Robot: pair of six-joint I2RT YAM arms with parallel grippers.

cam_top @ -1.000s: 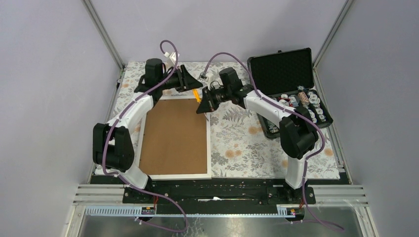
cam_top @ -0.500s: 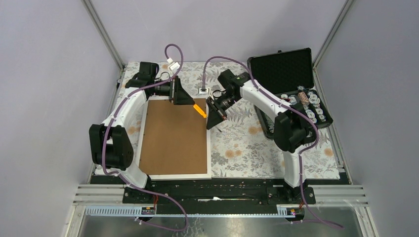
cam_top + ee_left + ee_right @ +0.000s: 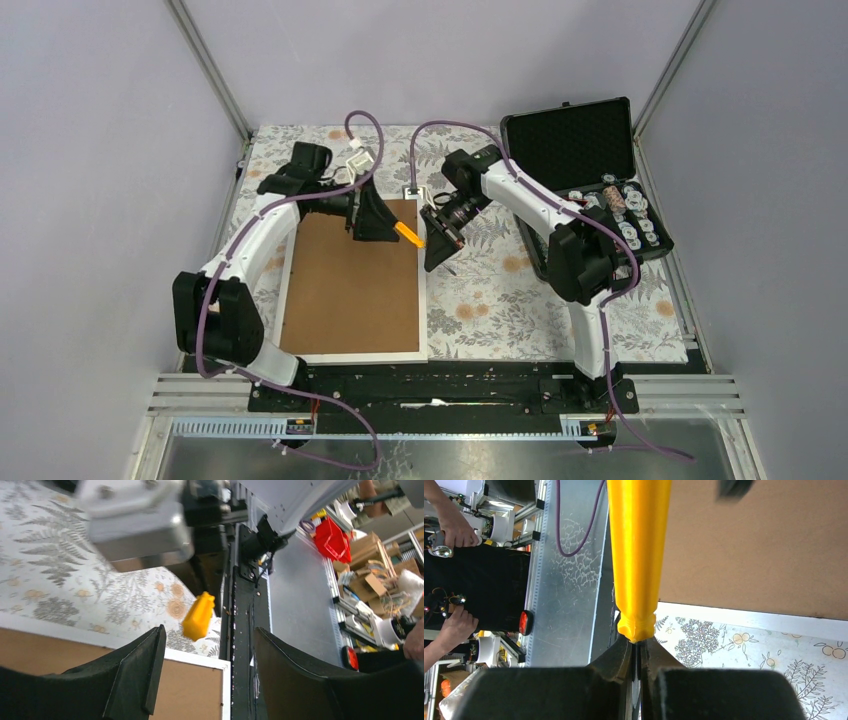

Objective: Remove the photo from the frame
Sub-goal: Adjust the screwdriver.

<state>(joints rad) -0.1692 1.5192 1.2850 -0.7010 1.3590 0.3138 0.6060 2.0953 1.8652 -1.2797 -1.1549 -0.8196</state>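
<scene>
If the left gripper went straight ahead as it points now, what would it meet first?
Probably the yellow tool held by the right gripper, just ahead between the open fingers of the left gripper; depth is unclear.

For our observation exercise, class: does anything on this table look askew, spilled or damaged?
Nothing stands out. The frame lies flat, brown back up, with no visible damage. The yellow tool is clamped in the right gripper, not dropped, and the case keeps its contents inside.
</scene>
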